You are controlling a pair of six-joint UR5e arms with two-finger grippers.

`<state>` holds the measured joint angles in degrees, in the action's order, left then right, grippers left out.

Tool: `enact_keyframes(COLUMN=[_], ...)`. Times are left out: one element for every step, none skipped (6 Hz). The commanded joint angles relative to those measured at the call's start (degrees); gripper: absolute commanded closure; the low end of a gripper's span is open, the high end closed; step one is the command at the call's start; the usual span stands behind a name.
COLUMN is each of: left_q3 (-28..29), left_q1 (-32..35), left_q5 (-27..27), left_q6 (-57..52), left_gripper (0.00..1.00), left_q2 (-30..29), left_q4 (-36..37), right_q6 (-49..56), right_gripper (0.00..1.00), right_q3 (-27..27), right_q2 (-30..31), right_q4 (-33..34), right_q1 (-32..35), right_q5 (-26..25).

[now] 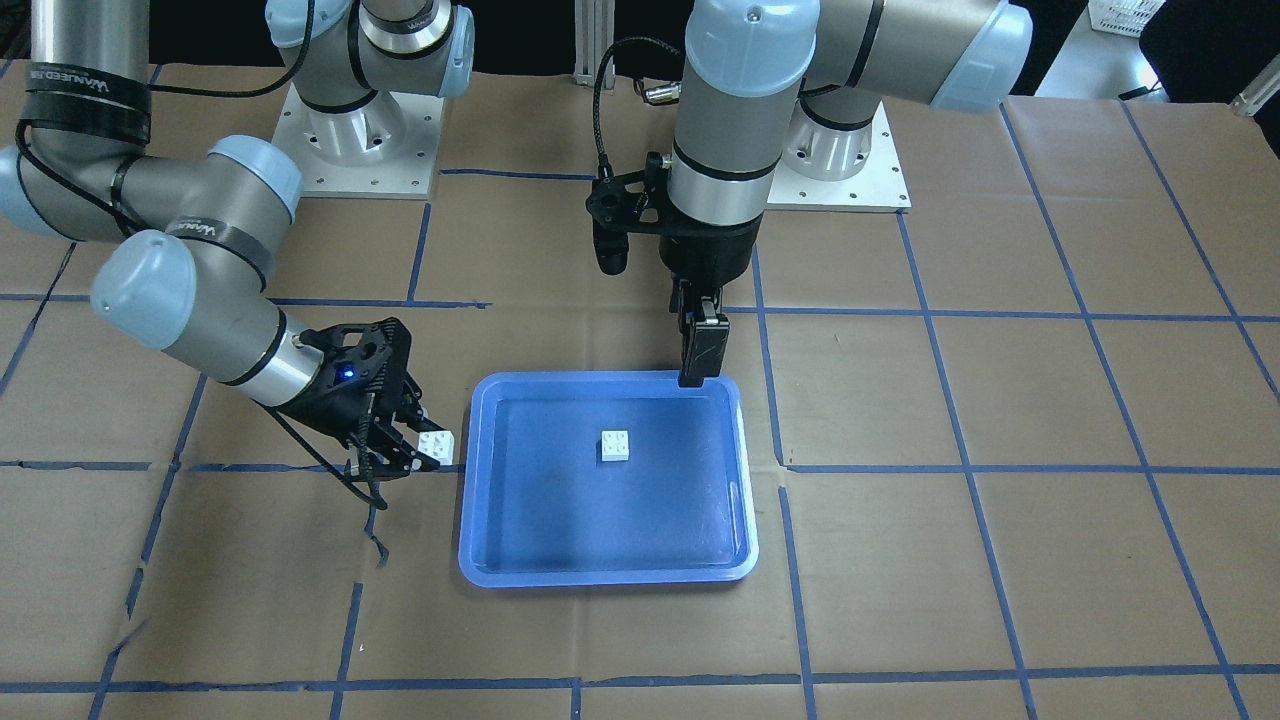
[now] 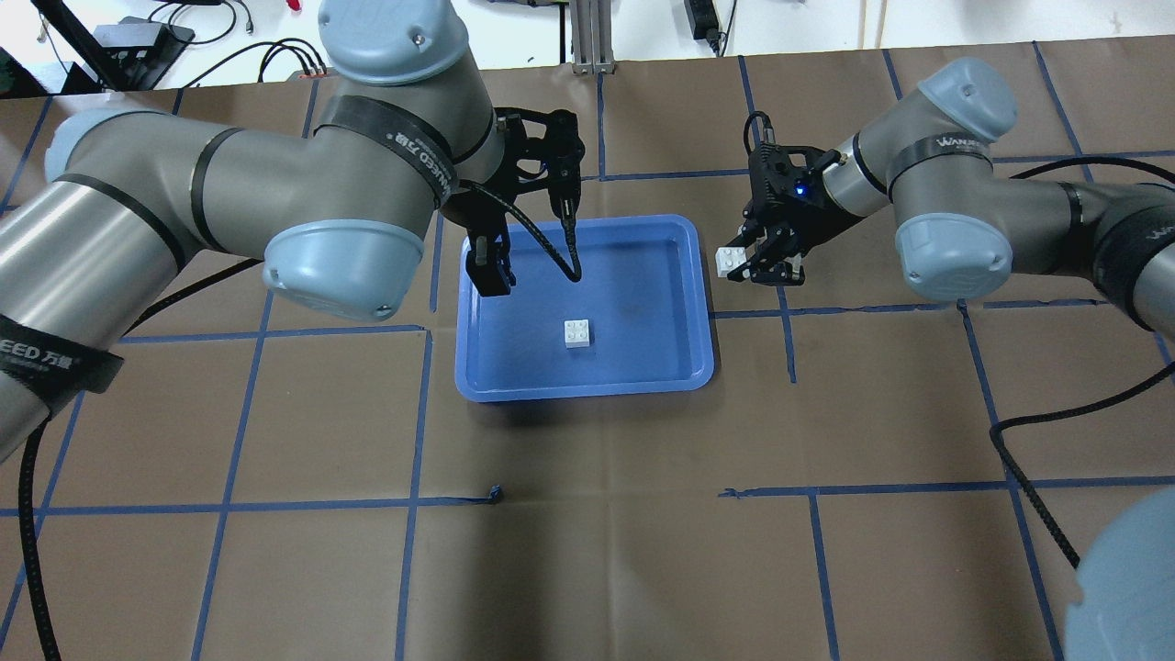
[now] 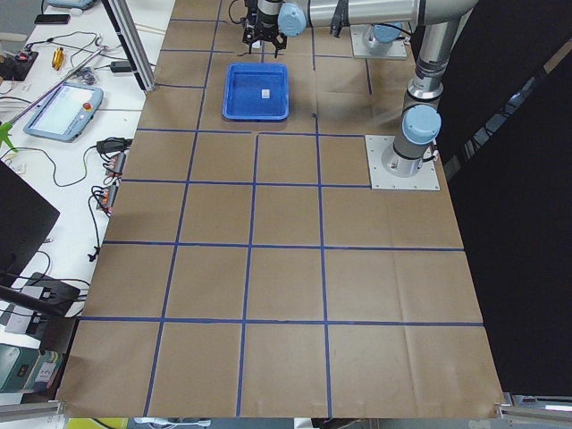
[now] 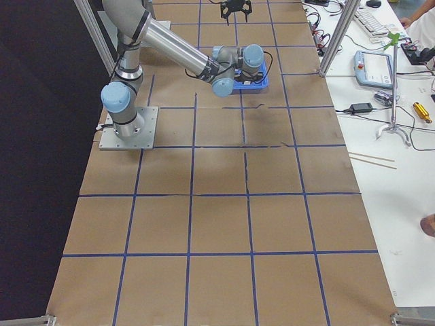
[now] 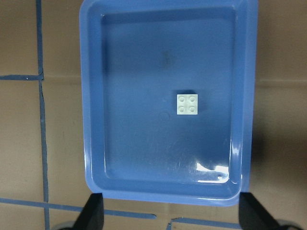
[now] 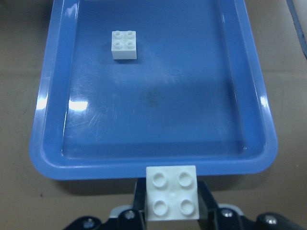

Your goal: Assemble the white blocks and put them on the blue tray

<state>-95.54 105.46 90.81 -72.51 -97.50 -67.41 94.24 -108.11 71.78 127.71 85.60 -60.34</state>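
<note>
Black straps [image 1: 88, 88] around the arms are showing the lettering "WANEED". In the overhead view Chinese characters are following it, too small to read.

The right hand [image 2: 742, 263] is gripping one white block [image 6: 171, 192] by two opposite sides, studs facing the wrist camera. It is holding the block just outside a short rim of the blue tray [image 1: 600, 578]. Its fingers [image 6: 207, 199] are covering the block's flanks, and the block is clear of the desk [image 1: 1000, 400].

The second white block [image 1: 615, 446] is lying studs up near the middle of the tray, apart from both hands.

The left hand [image 1: 695, 370] is hanging over the tray's other short rim. It is appearing edge-on in the front and overhead views. Its wrist camera is showing the fingertips [image 5: 93, 215] spread wide and cut off by the bottom edge, with nothing between them.

In the right-end view the near arm is hiding most of the tray.
</note>
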Motion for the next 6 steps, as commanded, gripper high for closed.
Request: enact_keyframes(left_q3=[4.37, 3.61, 3.95, 4.57, 5.09, 5.62], left_q1=[-0.34, -2.69, -4.63, -9.44, -16.36, -17.21], left_q5=[3.12, 3.5, 3.24, 1.93, -3.83, -5.36], left_q6=[0.62, 1.14, 1.67, 0.89, -0.25, 1.83], left_gripper=[0.01, 0.01, 0.01, 0.01, 0.01, 0.01], left_q2=[1.78, 1.09, 2.22, 3.88, 6.42, 8.97], left_q4=[-8.98, -10.18, -10.37, -11.06, -14.38, -14.5], right_q6=[-8.59, -12.81, -15.03, -15.14, -15.23, -19.84], right_gripper=[0.74, 0.74, 0.74, 0.74, 0.74, 0.74], right_q3=[-3.31, -4.29, -4.3, -4.83, -5.79, -5.88], right_q2=[-1.46, -2.25, -2.35, -2.35, -3.05, -4.62], right_q4=[10.66, 14.64, 15.89, 15.82, 16.6, 19.83], right_q1=[5.26, 7.54, 9.66, 10.9, 11.6, 12.65], right_q5=[-0.04, -0.21, -0.48, -1.18, -1.18, -1.18])
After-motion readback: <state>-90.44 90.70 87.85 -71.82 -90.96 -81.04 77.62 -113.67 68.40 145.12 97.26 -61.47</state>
